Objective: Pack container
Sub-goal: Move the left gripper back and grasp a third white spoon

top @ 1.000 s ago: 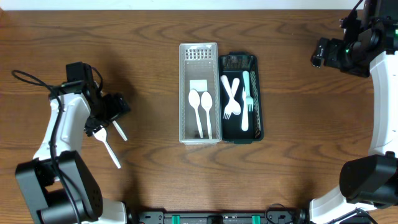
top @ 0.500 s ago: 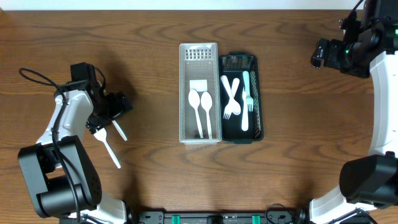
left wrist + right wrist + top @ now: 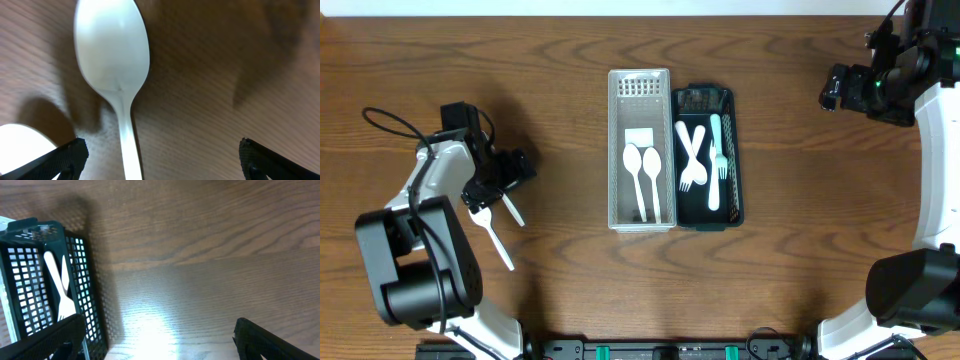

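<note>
Gaping left pincer [image 3: 161, 159] straddles glossy oval-bowled white spoon [image 3: 112, 50] on grained wood [image 3: 210, 75].

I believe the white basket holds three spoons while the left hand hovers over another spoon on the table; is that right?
No: the overhead view shows two spoons, not three, in the white basket; the left hand does hover over another spoon on the table.

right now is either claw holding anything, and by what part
Nothing held: left claw open above the white plastic spoon lying on the wooden table, right claw open, empty.
</note>
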